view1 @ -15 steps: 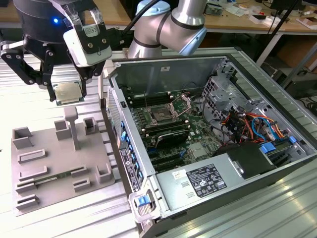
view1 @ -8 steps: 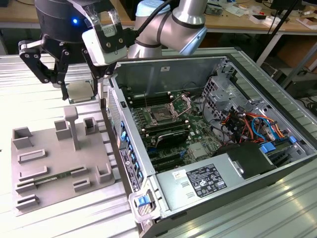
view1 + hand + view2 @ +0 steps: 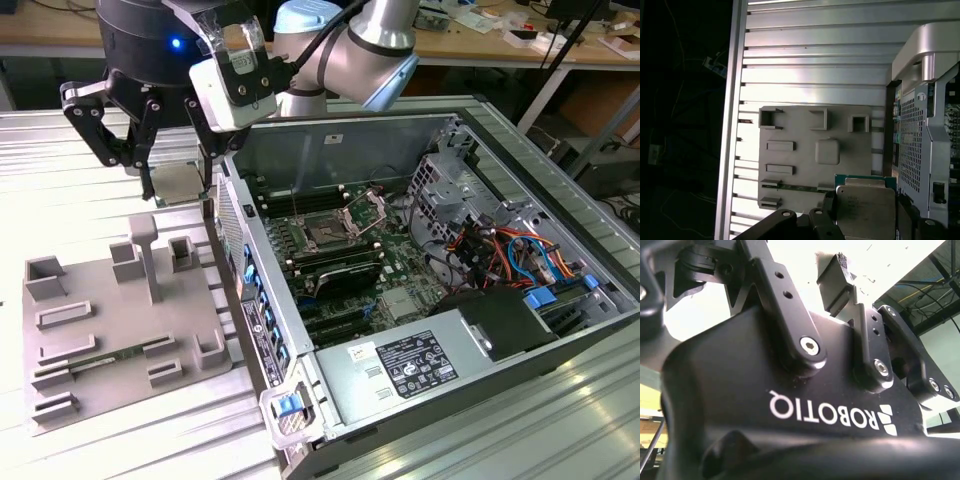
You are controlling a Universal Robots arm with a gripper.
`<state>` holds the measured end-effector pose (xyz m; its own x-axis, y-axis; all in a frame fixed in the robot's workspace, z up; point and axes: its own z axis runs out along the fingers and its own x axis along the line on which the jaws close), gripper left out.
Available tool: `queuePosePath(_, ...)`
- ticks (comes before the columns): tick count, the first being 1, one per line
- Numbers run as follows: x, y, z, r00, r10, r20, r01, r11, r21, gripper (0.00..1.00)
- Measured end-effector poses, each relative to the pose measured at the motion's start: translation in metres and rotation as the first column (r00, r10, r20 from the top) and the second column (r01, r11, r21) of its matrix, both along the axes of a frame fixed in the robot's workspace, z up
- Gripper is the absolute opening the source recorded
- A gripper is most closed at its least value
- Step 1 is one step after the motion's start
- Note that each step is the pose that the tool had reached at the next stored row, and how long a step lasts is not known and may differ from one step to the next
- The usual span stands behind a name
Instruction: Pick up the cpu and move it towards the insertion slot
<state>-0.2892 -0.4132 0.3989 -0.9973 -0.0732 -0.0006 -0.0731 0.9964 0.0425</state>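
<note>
One chip in play: the cpu is clamped between the gripper's fingers, held flat and lifted clear above the grey fixture tray. In the exterior view it hangs just beside the open computer case's near wall, on the exterior view's left of it, not yet over the motherboard. The insertion slot sits well apart from it, inside the case, dark centre showing, metal frame swung up.

Risks, as judged from here:
- Grip is on two opposite edges only, so a jolt or a slight tilt could let the chip slide or drop onto the tray or the slatted table.
- Case wall is close to the gripper; a low sideways move could clip the fingers or the chip on the rim.
- Raised retention frame and wire lever stand near the socket; a skewed approach could snag them.
- Rotation in the grasp would spoil alignment with the socket.

Look of the cpu in the first wrist view: flat square, dull silvery metal lid with rounded corners, thin green board rim showing along one edge, faint print on the lid, no visible damage. The fingers cover its two sides.
</note>
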Motion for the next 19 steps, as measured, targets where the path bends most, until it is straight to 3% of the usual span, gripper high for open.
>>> queuePosePath(19,0.0105,0.0000,0.0000,1.0000,0.000,0.0000,0.000,1.0000,-0.0001,0.55)
